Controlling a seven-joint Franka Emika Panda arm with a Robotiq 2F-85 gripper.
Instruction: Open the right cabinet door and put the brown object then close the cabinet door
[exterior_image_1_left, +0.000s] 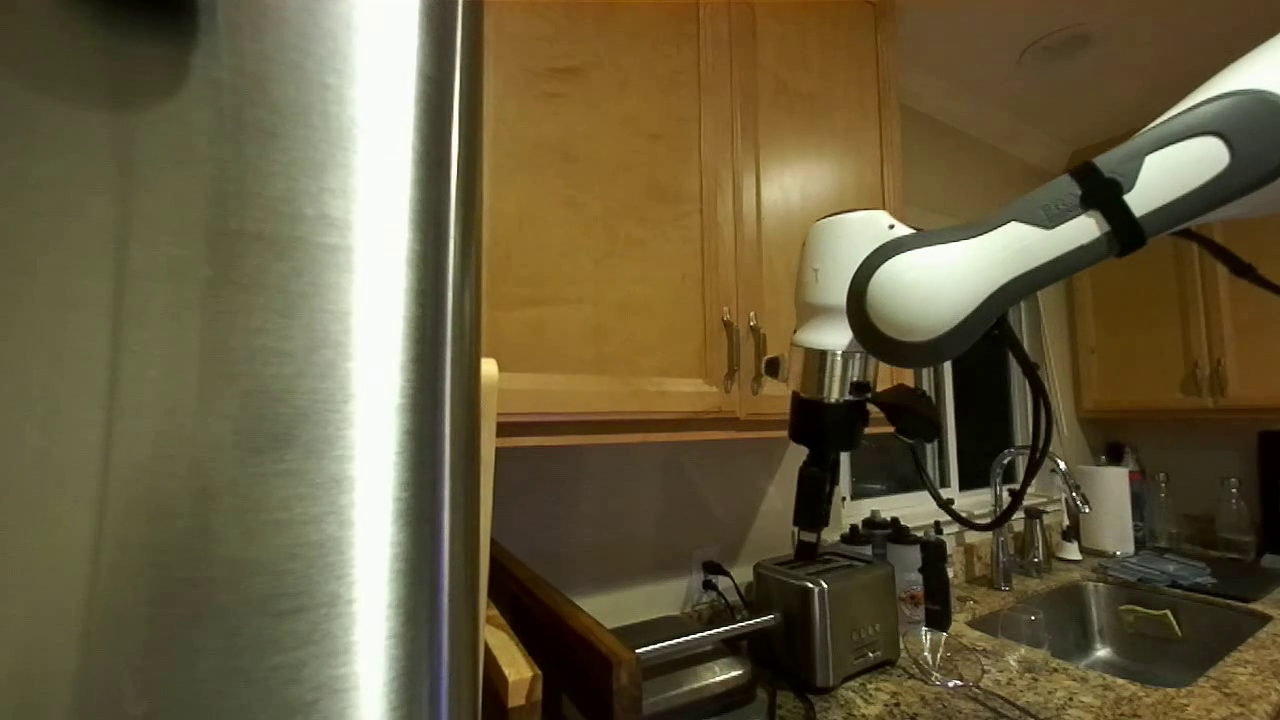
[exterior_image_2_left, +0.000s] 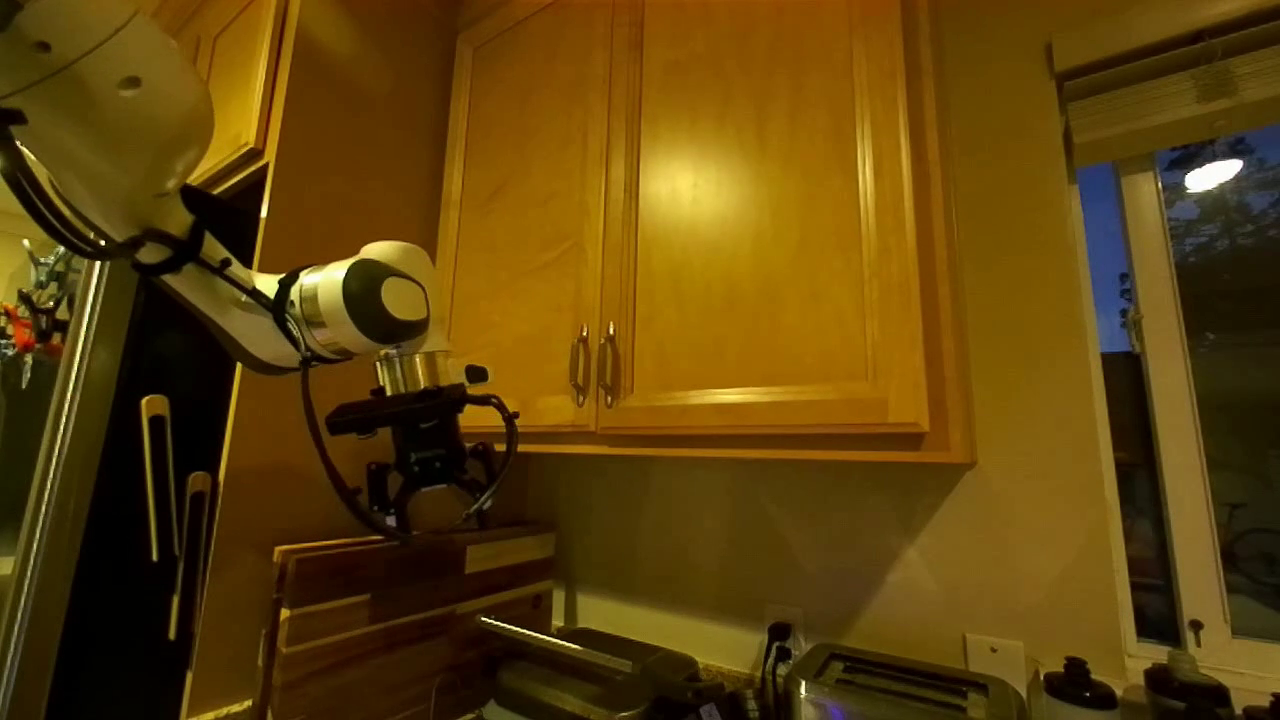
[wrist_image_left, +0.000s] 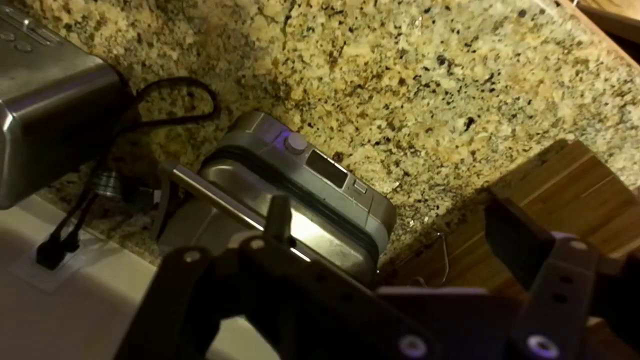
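Note:
The cabinet's right door is shut in both exterior views, its metal bar handle near its left edge. The cabinet's left door is shut too. My gripper points down, below the cabinet's underside, and appears just above a dark wooden board in an exterior view. The wrist view shows its fingers wide apart with nothing seen between them. A thin pale wooden strip, likely the brown object, stands upright beside the fridge in an exterior view; its lower part is partly hidden.
A striped wooden board leans against the tall side panel. A slant-topped wooden block stands near it. A metal contact grill with a bar handle and a steel toaster stand on the granite counter. The fridge is close by.

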